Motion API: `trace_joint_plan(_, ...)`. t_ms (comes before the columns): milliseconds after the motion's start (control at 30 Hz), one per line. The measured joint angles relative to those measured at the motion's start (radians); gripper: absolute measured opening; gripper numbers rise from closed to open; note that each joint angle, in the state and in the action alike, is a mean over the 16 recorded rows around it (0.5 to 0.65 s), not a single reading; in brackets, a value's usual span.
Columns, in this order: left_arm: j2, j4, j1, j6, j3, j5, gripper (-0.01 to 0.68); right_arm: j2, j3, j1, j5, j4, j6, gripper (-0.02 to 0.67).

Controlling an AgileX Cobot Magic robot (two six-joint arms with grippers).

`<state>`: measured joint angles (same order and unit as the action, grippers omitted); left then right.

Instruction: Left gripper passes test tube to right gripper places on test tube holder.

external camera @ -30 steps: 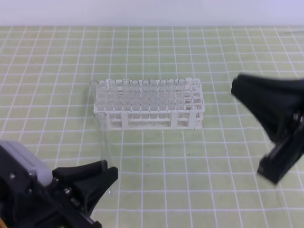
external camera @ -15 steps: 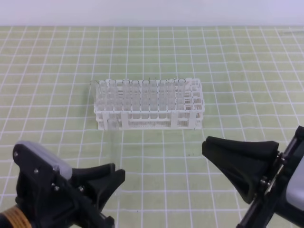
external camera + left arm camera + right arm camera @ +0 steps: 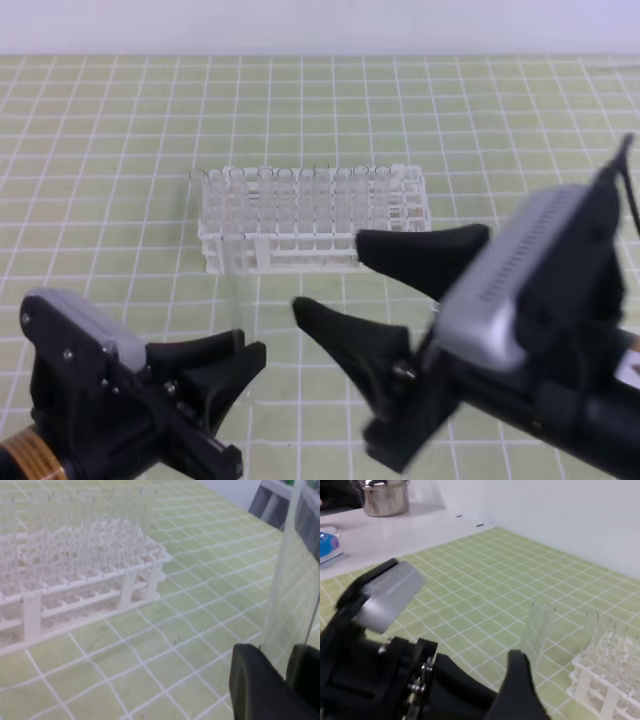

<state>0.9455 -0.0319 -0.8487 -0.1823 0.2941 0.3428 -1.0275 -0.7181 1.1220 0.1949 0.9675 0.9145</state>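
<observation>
Glass, plastic and matt black parts

The test tube [image 3: 292, 575] is clear smooth glass; the test tube holder [image 3: 310, 220] is white plastic; the left end effector [image 3: 205, 365] is matt black.

High front overview, close wrist views, shared rack [image 3: 312, 220]

Left arm: enters from the lower left corner of the high view, black links, silver-grey box above the wrist, orange band near the frame edge.
Left gripper [image 3: 238, 362]: two black fingers point toward the right gripper, pressed against a thin clear tube that rises upright from between them.
Left fingers [image 3: 260, 682]: in the left wrist view, both dark pads sit close together with the tube wall between them.
Right arm: fills the lower right of the high view, ribbed silver-grey housing on top.
Right gripper [image 3: 385, 285]: jaws spread wide, one finger above the other, tips aimed leftward, apart from the left claw.
</observation>
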Motion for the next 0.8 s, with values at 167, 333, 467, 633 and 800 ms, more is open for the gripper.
trace_joint_plan(167, 0.000, 0.001, 0.000, -0.019, 0.000, 0.043, 0.007, -0.073, -0.050, 0.000, 0.024, -0.007, -0.015, 0.047)
trace_joint_plan(333, 0.001, 0.003, 0.000, -0.042, 0.000, 0.087, 0.008, -0.128, -0.092, 0.000, 0.046, -0.025, -0.044, 0.048)
trace_joint_plan(467, 0.001, 0.004, 0.000, -0.061, 0.000, 0.108, 0.008, -0.163, -0.121, 0.000, 0.059, -0.051, -0.072, 0.048)
trace_joint_plan(633, 0.001, 0.007, 0.000, -0.074, 0.000, 0.122, 0.007, -0.208, -0.155, 0.000, 0.066, -0.082, -0.107, 0.048)
trace_joint_plan(800, 0.001, 0.021, 0.000, -0.076, 0.000, 0.123, 0.007, -0.256, -0.187, 0.000, 0.073, -0.106, -0.135, 0.048)
